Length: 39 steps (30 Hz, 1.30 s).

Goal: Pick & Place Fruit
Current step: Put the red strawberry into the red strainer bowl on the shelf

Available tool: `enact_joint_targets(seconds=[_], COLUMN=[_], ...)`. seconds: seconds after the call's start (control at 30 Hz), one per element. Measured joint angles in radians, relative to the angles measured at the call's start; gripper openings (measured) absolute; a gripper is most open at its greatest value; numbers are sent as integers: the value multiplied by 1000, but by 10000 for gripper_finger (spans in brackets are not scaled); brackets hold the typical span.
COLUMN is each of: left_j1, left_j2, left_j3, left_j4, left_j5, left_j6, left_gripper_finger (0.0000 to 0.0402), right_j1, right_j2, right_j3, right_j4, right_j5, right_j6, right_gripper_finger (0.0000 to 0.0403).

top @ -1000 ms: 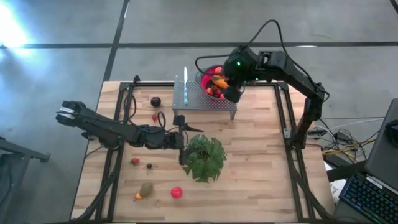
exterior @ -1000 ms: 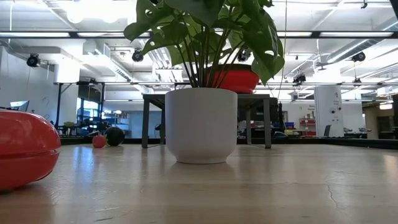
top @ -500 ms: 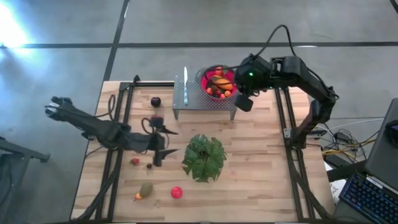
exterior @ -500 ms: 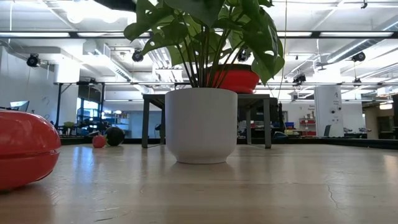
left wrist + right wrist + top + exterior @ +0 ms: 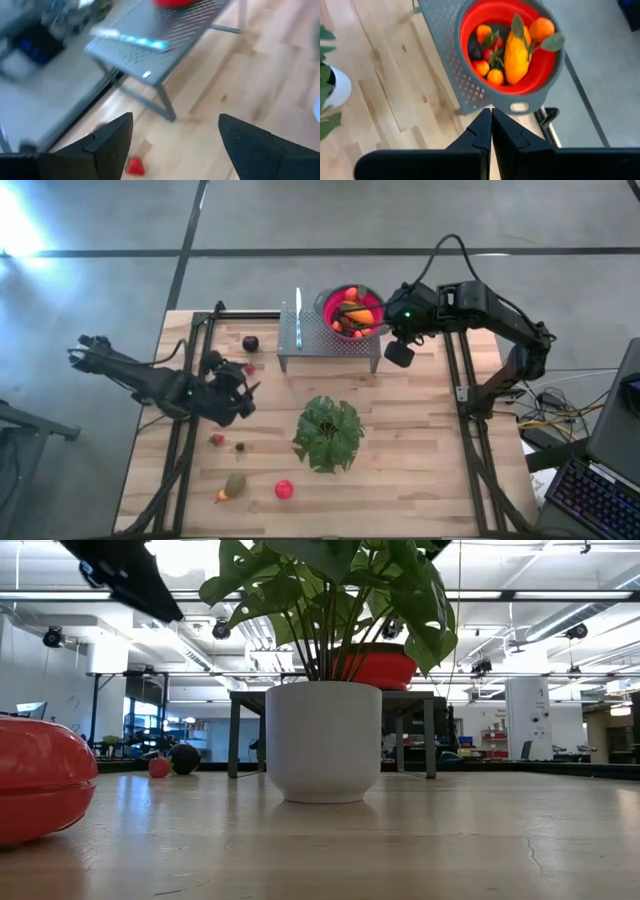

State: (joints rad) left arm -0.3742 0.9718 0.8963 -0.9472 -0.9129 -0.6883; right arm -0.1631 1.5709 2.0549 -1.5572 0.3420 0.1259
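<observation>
right gripper point(image 5: 398, 354) clenched empty, retreating right of bowl point(image 5: 352, 311); left gripper point(image 5: 232, 390) released, swinging left toward strawberry point(image 5: 216, 439), risking knocking it.

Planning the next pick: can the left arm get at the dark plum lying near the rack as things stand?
Probably yes. The left gripper is open and empty, and only a small red strawberry lies between it and the plum. The rack stands beside the plum, not over it.

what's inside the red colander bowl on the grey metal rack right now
The red colander bowl holds a yellow-orange oblong fruit, several small orange fruits, red pieces and leaves. Anything beneath that pile is covered.
</observation>
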Motion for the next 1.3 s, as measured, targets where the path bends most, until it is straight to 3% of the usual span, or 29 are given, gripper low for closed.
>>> enact_joint_targets(seconds=[0.2, 0.5, 0.87, 1.3], left_j1=[120, 347, 588, 629], left_j2=[37, 110, 117, 152], left_j3=[-21, -120, -291, -455], left_j4=[-102, -74, 300, 554], left_j5=[12, 108, 326, 352], left_j6=[-251, -360, -217, -280], left_gripper_finger=[298, 298, 298, 298], right_j1=[0, -15, -14, -14], right_j2=[-78, -204, -249, -228], right_j3=[-116, -220, -265, -277], right_j4=[72, 156, 190, 210], right_j5=[22, 26, 24, 24], right_j6=[-3, 18, 52, 13], right_gripper_finger=[8, 8, 8, 8])
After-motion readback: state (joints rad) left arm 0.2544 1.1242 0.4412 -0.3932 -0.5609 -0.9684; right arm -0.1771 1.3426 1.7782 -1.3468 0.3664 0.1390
